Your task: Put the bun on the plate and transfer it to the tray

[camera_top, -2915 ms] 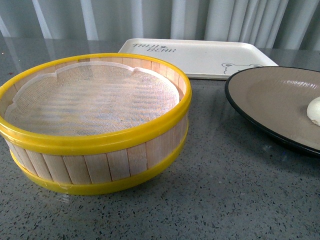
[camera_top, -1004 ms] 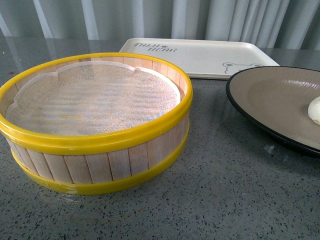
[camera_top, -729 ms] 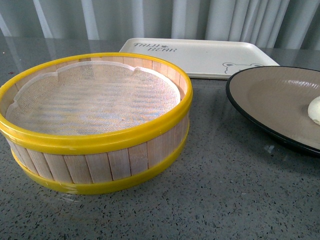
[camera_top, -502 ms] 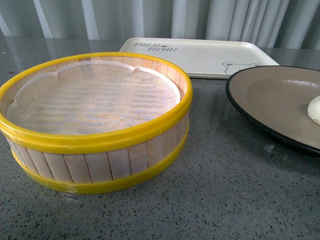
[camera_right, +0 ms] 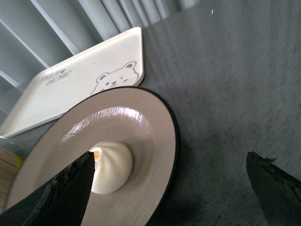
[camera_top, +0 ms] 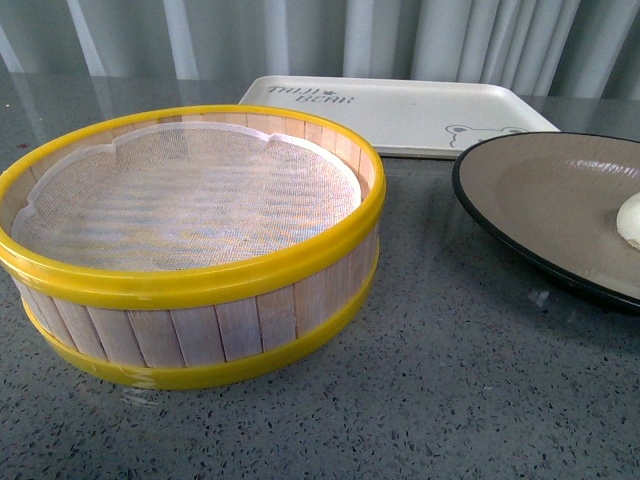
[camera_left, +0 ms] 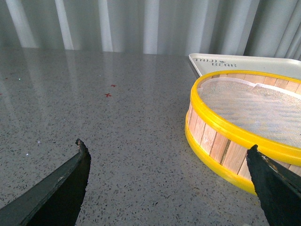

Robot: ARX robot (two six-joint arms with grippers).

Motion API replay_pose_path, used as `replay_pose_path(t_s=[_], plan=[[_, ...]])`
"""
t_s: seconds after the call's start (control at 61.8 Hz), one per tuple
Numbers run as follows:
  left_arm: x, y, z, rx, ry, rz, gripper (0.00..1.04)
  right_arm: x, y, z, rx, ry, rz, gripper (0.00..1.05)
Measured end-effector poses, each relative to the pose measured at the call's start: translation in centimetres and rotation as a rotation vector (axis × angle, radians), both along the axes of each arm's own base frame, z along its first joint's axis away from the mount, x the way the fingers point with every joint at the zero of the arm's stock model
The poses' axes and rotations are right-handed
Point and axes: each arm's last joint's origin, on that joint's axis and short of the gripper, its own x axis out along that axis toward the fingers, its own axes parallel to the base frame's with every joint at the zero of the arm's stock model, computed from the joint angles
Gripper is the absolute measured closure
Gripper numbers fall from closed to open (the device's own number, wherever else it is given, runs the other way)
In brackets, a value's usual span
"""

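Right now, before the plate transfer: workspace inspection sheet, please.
Surface: grey speckled table, small red marks.
Job's things: bun sits on plate; plate is on the table, not on tray.
Clutter: steamer basket, only a mesh liner inside.
Grippers: left gripper open, empty, near the basket; right gripper open over the plate, bun by one finger.
Cables: nothing seen.
Surroundings: pale ribbed panels behind.

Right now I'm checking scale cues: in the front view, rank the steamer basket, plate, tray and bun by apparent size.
1. steamer basket, nearest the camera.
2. plate, cut off at the picture's edge.
3. tray, farthest back, so its true size against the plate is unsure.
4. bun, only partly in frame.
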Motion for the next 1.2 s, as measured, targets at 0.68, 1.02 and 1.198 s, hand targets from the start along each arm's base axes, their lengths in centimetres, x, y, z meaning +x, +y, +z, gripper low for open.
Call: replay_pose_path(t_s=[0.68, 1.02, 1.198], plan=[[0.0, 0.0, 0.0, 0.000, 0.000, 0.000, 0.07, 1.8, 2.3, -2.7, 0.680, 0.319, 0.057, 0.09], [0.0, 0.0, 0.0, 0.000, 0.000, 0.000, 0.07, 1.9, 3.2, -2.7, 0.753, 0.350, 0.076, 0.54], [0.0, 0.0, 0.0, 0.000, 0.000, 0.000, 0.07, 1.7, 3.0, -2.6, 0.764, 0.351, 0.076, 0.84]])
